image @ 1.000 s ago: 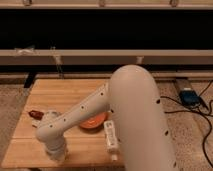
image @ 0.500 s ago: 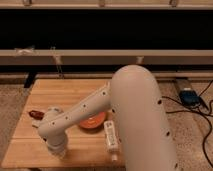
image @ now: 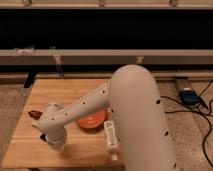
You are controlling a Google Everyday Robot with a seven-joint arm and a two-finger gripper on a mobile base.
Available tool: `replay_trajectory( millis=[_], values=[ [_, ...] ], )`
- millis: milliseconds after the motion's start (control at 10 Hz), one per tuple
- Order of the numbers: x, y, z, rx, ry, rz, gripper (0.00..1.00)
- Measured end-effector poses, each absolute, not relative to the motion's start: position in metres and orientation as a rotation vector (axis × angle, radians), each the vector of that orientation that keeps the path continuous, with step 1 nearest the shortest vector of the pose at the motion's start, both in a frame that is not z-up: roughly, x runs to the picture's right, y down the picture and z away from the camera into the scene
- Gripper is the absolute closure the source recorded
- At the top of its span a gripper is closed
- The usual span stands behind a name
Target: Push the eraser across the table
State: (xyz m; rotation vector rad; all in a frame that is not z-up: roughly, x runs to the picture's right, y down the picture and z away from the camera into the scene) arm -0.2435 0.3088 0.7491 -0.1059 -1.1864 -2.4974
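Pale wooden planks form the table (image: pixel 25 152), which stands on a speckled floor before a dark wall. The white arm (image: pixel 135 115) bends down over it, and the gripper (image: pixel 56 143) sits low at the front left; its grip cannot be told. The eraser is hidden from view. An orange plate (image: pixel 92 121) lies beside the wrist, and a red-brown item (image: pixel 34 114) lies at the left edge.
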Motion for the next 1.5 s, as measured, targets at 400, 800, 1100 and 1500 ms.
replay_trajectory(
  millis=[400,800,1100,1500],
  values=[
    [-0.27,0.294,0.768,-0.062,-1.201,-2.56,1.0],
    [-0.284,0.274,0.775,-0.034,-1.185,-2.601,1.0],
    [-0.29,0.254,0.758,0.016,-1.16,-2.615,1.0],
    [-0.32,0.25,0.742,0.111,-1.188,-2.643,1.0]
  ],
)
